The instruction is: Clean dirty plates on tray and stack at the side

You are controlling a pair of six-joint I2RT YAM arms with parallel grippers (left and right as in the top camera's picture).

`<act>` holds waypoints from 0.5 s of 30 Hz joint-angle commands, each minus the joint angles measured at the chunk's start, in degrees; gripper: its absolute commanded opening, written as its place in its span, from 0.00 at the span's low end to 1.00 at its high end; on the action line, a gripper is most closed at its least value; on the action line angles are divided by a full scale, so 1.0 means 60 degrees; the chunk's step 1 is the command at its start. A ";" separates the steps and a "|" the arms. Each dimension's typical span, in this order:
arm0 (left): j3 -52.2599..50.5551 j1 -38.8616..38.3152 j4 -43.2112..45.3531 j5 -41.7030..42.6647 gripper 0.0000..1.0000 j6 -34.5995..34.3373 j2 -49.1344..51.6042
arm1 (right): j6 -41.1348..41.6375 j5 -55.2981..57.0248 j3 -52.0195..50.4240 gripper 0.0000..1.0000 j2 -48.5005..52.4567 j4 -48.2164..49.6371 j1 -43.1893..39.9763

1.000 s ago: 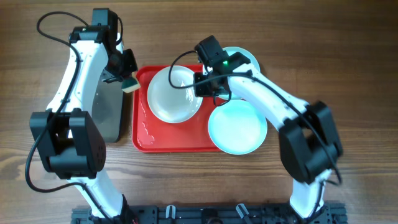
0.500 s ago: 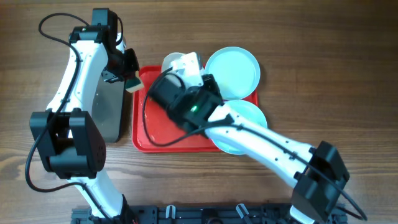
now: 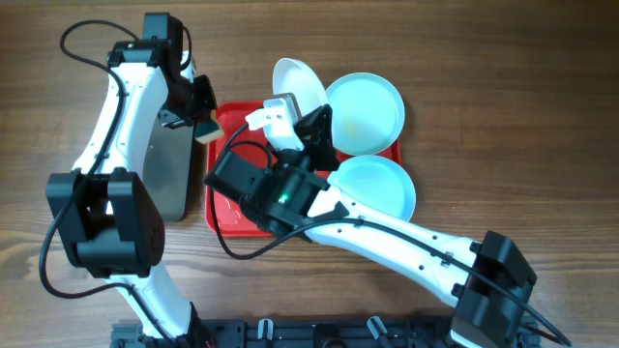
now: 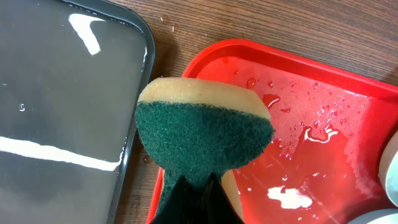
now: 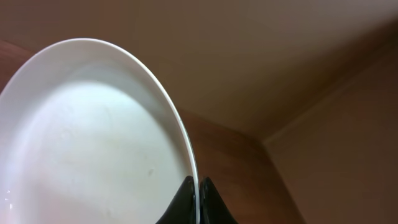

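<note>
My right gripper (image 3: 311,114) (image 5: 198,185) is shut on the rim of the cream-white plate (image 3: 295,77) (image 5: 93,137). It holds the plate tilted on edge above the red tray's (image 3: 224,211) back edge. One pale turquoise plate (image 3: 364,114) lies at the tray's back right. Another turquoise plate (image 3: 379,188) rests at the tray's right end. My left gripper (image 3: 201,124) (image 4: 198,190) is shut on a green and yellow sponge (image 3: 205,131) (image 4: 205,130) over the tray's back left corner. The right arm hides much of the tray floor, which is wet (image 4: 311,124).
A dark metal tray (image 3: 174,179) (image 4: 62,93) holding water lies just left of the red tray, under the left arm. The right arm crosses the table from the front right corner to the middle. Bare wood surrounds both trays.
The right arm has swung over the tray and lifted the cream-white plate off it, tipping it up toward the back. The left arm and sponge have stayed put.
</note>
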 commanded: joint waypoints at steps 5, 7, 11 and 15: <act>0.0095 0.0084 0.0029 0.0193 0.04 -0.0124 0.0091 | 0.0062 -0.4360 -0.0025 0.04 -0.0036 0.0342 -0.0488; 0.0095 0.0084 0.0029 0.0193 0.04 -0.0124 0.0091 | 0.0113 -0.6703 -0.0025 0.04 0.0135 0.0506 -0.1013; 0.0095 0.0084 0.0029 0.0306 0.04 -0.0120 0.0091 | 0.0739 -1.0357 -0.0025 0.04 0.0754 0.0535 -0.2477; 0.0095 0.0084 0.0033 0.0368 0.04 -0.0124 0.0091 | 0.0732 -1.2950 -0.0025 0.04 0.1621 0.0579 -0.3330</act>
